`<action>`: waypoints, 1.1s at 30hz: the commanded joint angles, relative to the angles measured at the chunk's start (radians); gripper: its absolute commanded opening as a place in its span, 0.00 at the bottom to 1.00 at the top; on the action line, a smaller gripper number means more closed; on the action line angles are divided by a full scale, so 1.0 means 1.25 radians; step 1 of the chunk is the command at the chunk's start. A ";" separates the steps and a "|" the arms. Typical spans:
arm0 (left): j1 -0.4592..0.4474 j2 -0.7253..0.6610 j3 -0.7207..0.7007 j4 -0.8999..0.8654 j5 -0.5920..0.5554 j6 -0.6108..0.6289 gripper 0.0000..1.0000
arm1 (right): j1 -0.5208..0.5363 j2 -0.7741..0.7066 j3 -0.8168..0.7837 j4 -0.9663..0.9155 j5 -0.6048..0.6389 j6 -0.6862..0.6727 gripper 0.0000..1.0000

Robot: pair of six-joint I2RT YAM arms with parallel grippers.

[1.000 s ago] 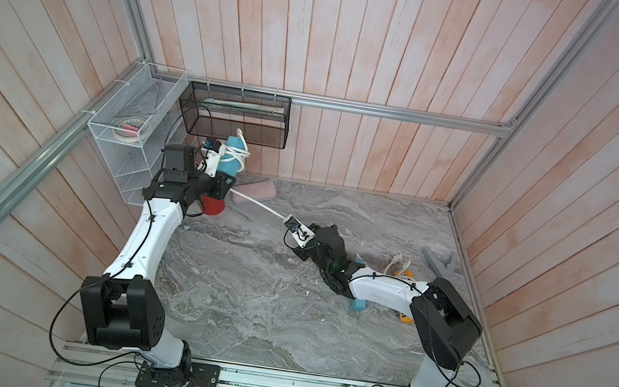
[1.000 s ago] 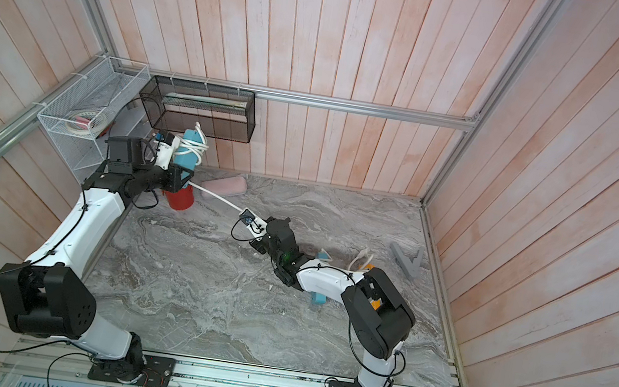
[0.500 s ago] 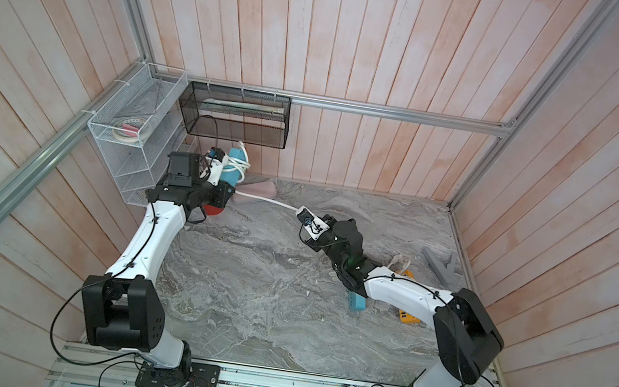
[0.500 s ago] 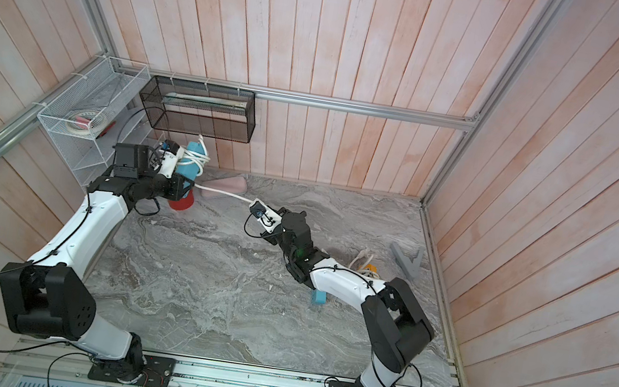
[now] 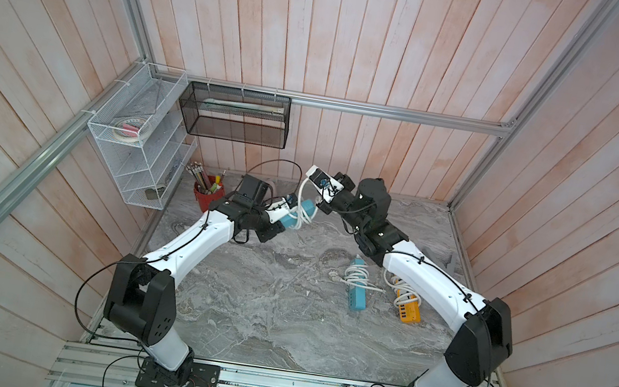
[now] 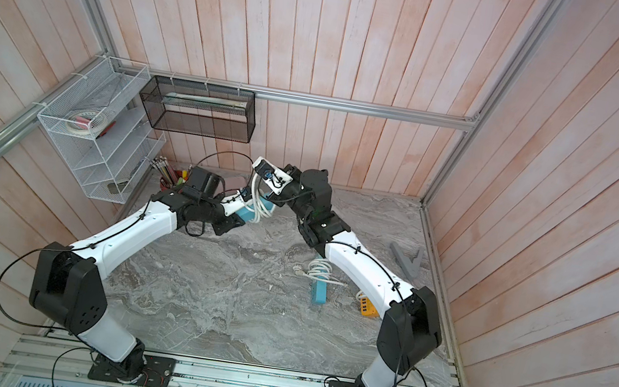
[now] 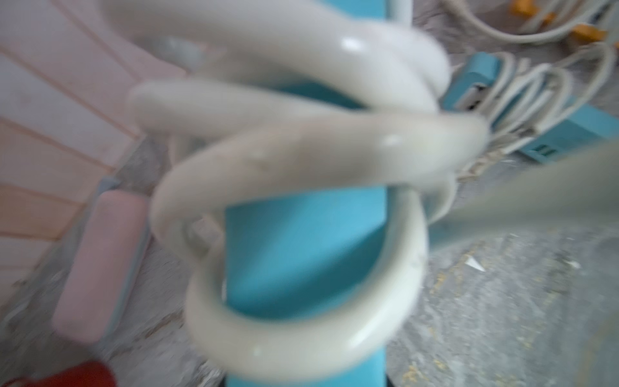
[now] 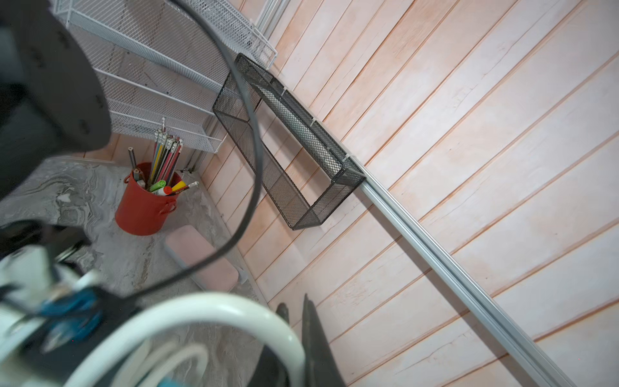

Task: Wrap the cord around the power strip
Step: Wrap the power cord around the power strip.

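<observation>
left gripper (image 5: 284,216): clamped on one end of the blue power strip (image 5: 309,207), which is held up near the back wall
right gripper (image 5: 314,173): pinched on the white cord (image 5: 301,195), just above the power strip
cord: loose loops around the power strip's body, blurred in the left wrist view
tabletop (image 5: 258,321): second blue strip (image 5: 356,296) with its cord coiled, orange strip (image 5: 408,313) just beside it; red pencil cup (image 5: 207,192) at back left

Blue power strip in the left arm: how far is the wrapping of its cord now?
Done: several loops of white cord lie around the blue power strip. In hand: the left tool grips the strip, and the right tool, shut on the cord, holds it raised above. Remaining: winding that free stretch; the plug is not visible.
</observation>
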 commanded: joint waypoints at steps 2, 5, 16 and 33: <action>-0.054 -0.038 -0.009 -0.075 0.160 0.113 0.00 | -0.034 0.090 0.158 -0.127 -0.083 -0.008 0.00; -0.083 -0.062 -0.005 -0.094 0.218 0.114 0.00 | -0.086 0.160 0.256 -0.234 -0.183 0.022 0.00; -0.060 -0.189 -0.028 -0.003 0.427 0.021 0.00 | -0.160 0.331 0.319 -0.277 -0.522 0.235 0.07; -0.009 -0.223 -0.065 0.220 0.289 -0.182 0.00 | -0.125 0.238 -0.156 0.428 -0.459 0.717 0.17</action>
